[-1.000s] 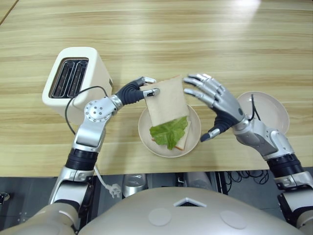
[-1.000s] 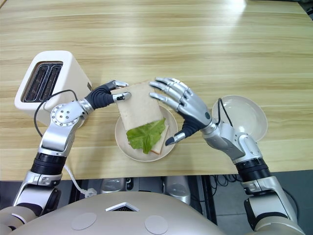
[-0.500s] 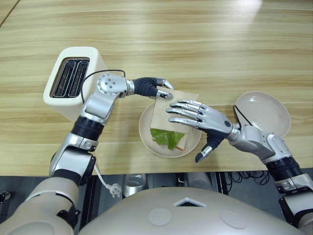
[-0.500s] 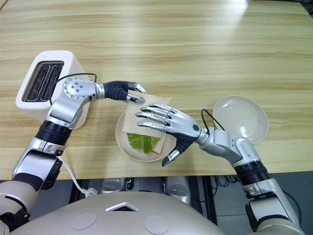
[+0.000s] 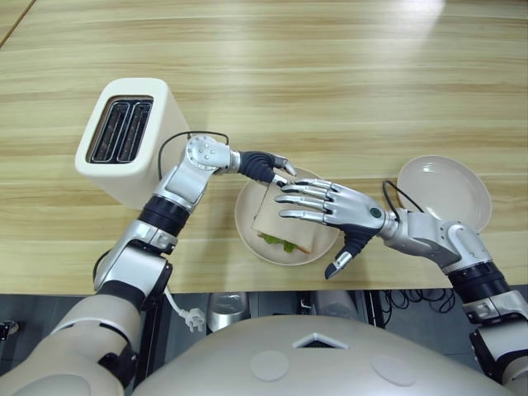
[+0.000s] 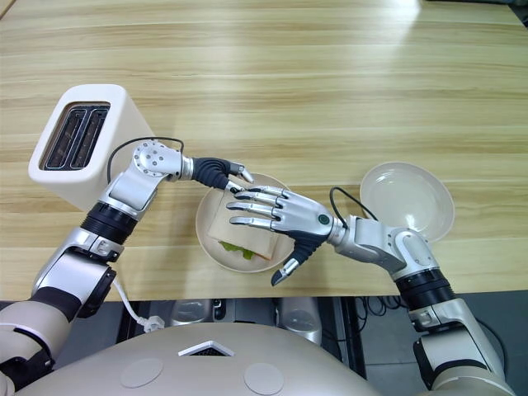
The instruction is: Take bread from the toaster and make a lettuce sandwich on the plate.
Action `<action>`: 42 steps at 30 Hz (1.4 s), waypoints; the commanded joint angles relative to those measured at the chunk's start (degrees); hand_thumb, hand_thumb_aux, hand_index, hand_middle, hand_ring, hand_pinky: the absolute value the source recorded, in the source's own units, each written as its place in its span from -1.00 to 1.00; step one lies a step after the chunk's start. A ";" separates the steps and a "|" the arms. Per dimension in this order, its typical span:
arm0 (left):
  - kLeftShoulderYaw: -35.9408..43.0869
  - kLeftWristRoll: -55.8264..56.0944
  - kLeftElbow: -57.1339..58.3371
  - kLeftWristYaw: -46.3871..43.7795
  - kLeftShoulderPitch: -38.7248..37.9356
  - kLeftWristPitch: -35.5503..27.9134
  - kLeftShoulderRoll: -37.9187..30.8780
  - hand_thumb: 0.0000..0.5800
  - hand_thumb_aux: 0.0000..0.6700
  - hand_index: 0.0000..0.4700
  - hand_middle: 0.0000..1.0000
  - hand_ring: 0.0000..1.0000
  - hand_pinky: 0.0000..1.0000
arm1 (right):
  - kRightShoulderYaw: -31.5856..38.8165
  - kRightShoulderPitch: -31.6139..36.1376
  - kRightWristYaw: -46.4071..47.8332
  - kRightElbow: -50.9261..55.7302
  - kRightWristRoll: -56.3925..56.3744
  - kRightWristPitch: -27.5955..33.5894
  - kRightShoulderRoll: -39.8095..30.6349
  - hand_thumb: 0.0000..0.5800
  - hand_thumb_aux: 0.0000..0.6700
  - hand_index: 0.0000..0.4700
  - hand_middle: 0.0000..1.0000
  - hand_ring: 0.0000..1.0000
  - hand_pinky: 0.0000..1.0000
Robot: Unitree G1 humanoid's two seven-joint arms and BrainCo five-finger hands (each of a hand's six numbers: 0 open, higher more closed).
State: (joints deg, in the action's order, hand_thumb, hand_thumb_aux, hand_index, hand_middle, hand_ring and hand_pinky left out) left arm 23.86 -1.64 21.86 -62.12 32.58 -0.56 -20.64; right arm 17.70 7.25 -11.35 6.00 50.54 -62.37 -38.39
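Closing step: top slice [image 5: 268, 223] lies beneath the right hand [image 5: 330, 206], which is spread flat and empty, over lettuce [image 5: 276, 242] on the plate [image 5: 241, 216]. Left hand [image 5: 262, 165] sits at the slice's far corner; cannot tell its grip. Next: lift both hands clear without dragging the slice.

Both head-mounted eyes look steeply down from close above, sharing the table [image 5: 346, 66], toaster [image 5: 132, 153] and plate [image 5: 246, 238].
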 commanded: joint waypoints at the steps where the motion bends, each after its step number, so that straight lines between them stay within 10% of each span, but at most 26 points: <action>1: -1.10 0.25 1.44 0.04 1.58 -1.21 0.35 1.00 1.00 0.96 1.00 1.00 1.00 | 0.86 0.28 1.14 0.54 0.14 -0.47 0.05 -1.00 -1.00 -1.00 -1.00 -1.00 -1.00; 37: 1.39 -4.75 5.68 0.38 -1.73 1.84 1.55 1.00 0.99 0.95 1.00 1.00 1.00 | 8.90 1.28 18.73 6.14 -6.02 4.66 0.65 -1.00 -1.00 -1.00 -1.00 -1.00 -1.00; 38: 1.39 -5.71 6.32 1.77 -1.46 2.89 1.76 0.63 0.15 0.12 1.00 1.00 1.00 | 8.94 1.27 18.99 6.15 -6.15 4.81 0.71 -1.00 -1.00 -1.00 -1.00 -1.00 -1.00; 39: 1.36 -6.69 6.96 3.34 -1.15 3.96 1.95 -1.00 -1.00 -1.00 1.00 1.00 1.00 | 9.04 1.26 19.39 6.25 -6.43 4.94 0.77 -1.00 -1.00 -1.00 -1.00 -1.00 -1.00; 42: 0.90 -8.83 8.08 7.44 -0.22 6.56 2.23 -1.00 -1.00 -1.00 0.46 0.46 0.46 | 9.39 0.89 20.85 6.46 -7.57 5.45 0.89 -1.00 -1.00 -1.00 -1.00 -1.00 -1.00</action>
State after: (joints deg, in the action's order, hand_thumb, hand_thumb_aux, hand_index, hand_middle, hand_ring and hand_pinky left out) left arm 24.29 -8.80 29.13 -57.20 30.92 3.33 -19.04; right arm 26.21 8.61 7.02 10.66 43.53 -59.04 -37.36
